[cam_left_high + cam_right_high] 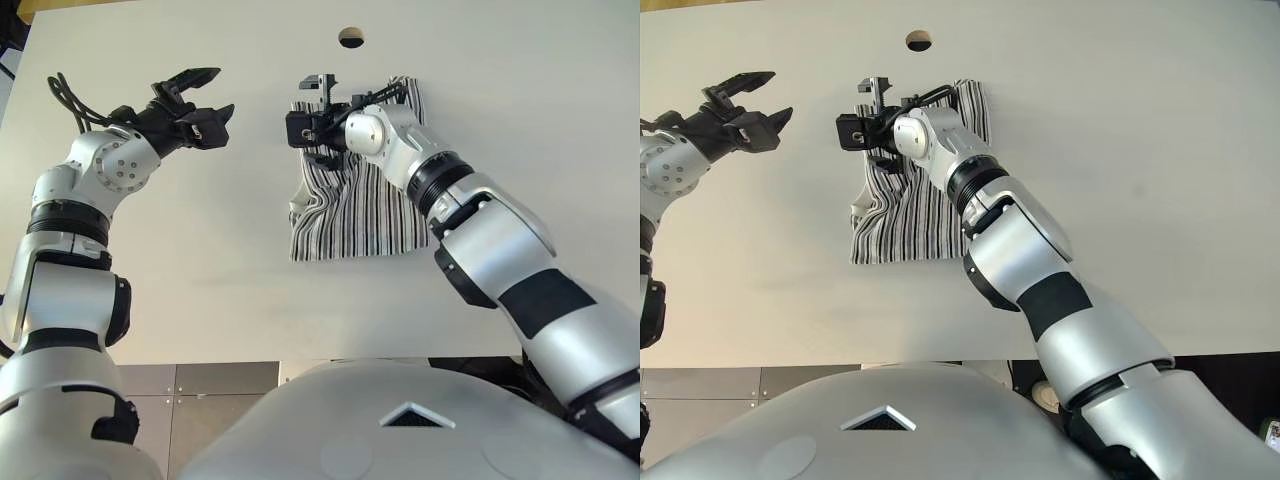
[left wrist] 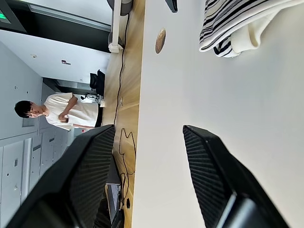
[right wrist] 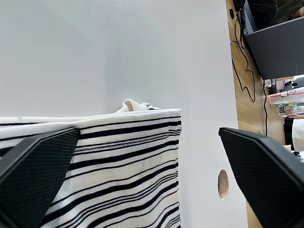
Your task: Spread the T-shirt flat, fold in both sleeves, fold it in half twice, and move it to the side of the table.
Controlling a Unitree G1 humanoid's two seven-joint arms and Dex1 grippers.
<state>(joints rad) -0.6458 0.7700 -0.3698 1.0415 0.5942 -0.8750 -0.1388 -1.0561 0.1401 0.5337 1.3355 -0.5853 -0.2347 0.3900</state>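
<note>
One round hole (image 1: 351, 38) beyond folded T-shirt (image 1: 350, 218)

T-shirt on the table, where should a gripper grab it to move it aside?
Probably take the T-shirt by its bunched left edge, from the robot's left: layers lift off the table there, and the open right gripper hovers nearby.

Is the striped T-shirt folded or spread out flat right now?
Folded: the T-shirt lies as a compact rectangle with layered edges, no sleeves showing.

White table (image 1: 200, 280), folded striped T-shirt (image 1: 350, 215)
</note>
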